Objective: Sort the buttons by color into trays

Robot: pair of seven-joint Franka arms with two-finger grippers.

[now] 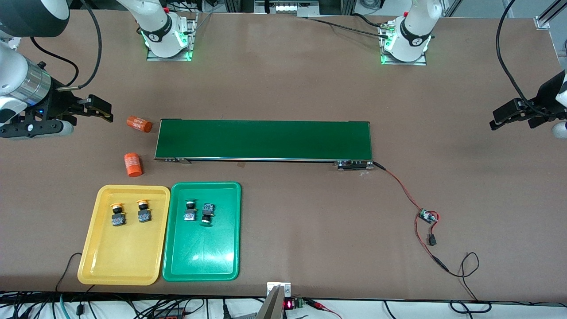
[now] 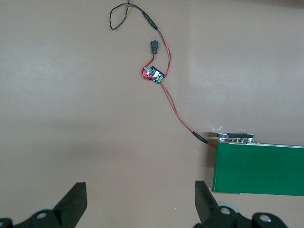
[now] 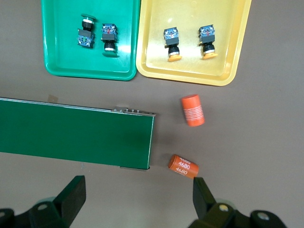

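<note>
Now both claws parted, raised over table ends [image 1: 283, 88], arms waiting.

Left hand [image 2: 140, 202] hangs wide open over bare brown worktop [image 2: 71, 118]; conveyor belt [image 2: 259, 168] end, red wire [image 2: 178, 116] and tiny circuit board [image 2: 154, 74] nearby.

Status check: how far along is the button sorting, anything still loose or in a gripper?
Sorting looks done. Both yellow-capped buttons lie in the yellow tray; both green-capped buttons lie in the green tray. Nothing in hand: left gripper and right gripper are open and empty, at their own table ends. No button remains on the conveyor belt.
</note>
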